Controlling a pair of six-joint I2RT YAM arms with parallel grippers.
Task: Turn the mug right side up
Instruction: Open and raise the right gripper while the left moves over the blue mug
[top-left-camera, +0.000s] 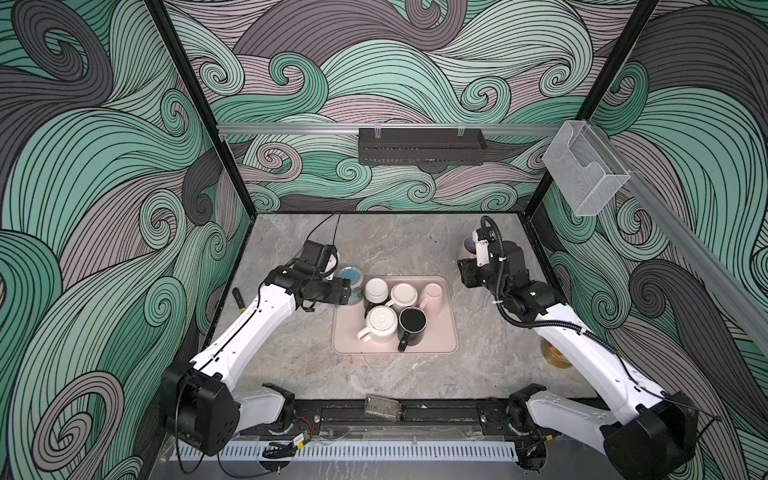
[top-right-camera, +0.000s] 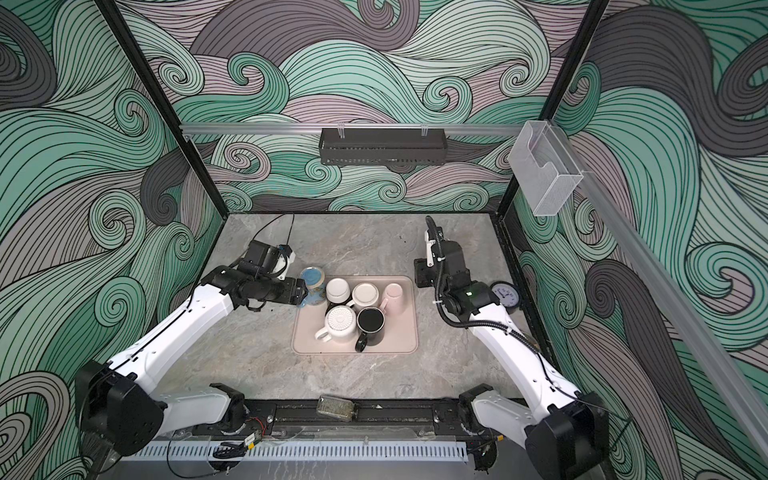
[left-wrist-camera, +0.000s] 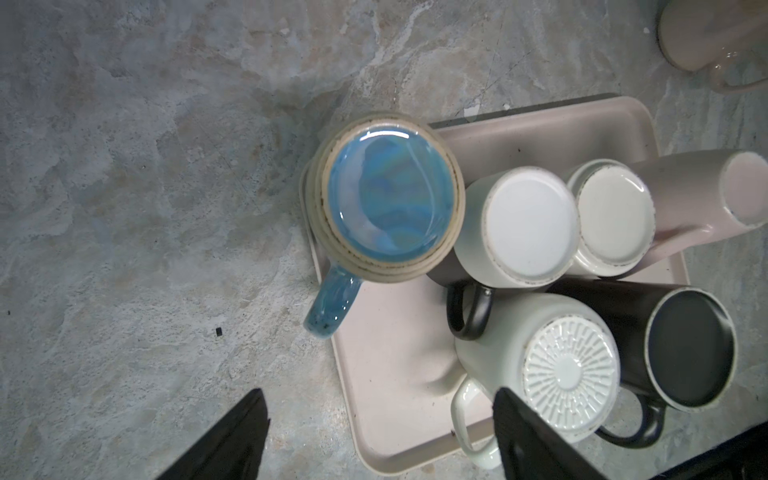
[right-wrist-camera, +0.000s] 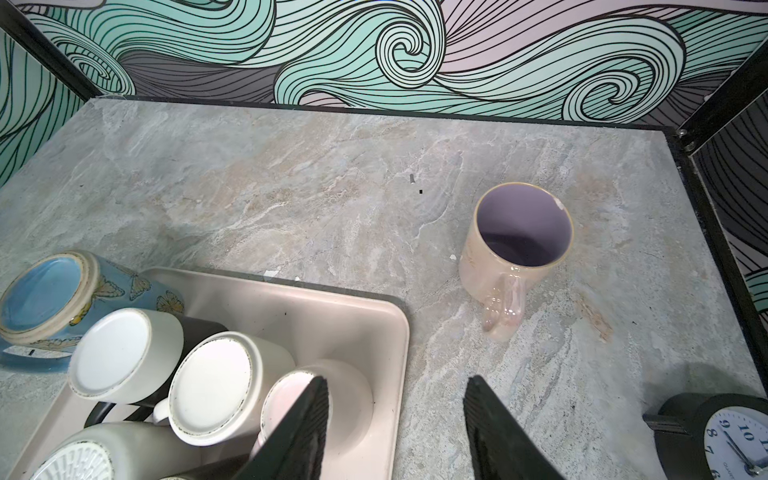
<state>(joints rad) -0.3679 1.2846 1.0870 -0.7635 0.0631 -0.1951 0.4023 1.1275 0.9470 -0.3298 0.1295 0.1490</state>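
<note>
Blue mug (left-wrist-camera: 390, 199) sat upside down and tilted at the tray's (left-wrist-camera: 395, 395) corner. Left hand (left-wrist-camera: 380, 397) hung wide open and empty just beside it; right hand (right-wrist-camera: 398, 382), partly open, empty, over the worktop (right-wrist-camera: 291, 187).

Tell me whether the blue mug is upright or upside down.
Upside down and tilted: the blue mug shows its glazed base upward, no opening visible, and leans on the corner of the tray.
</note>
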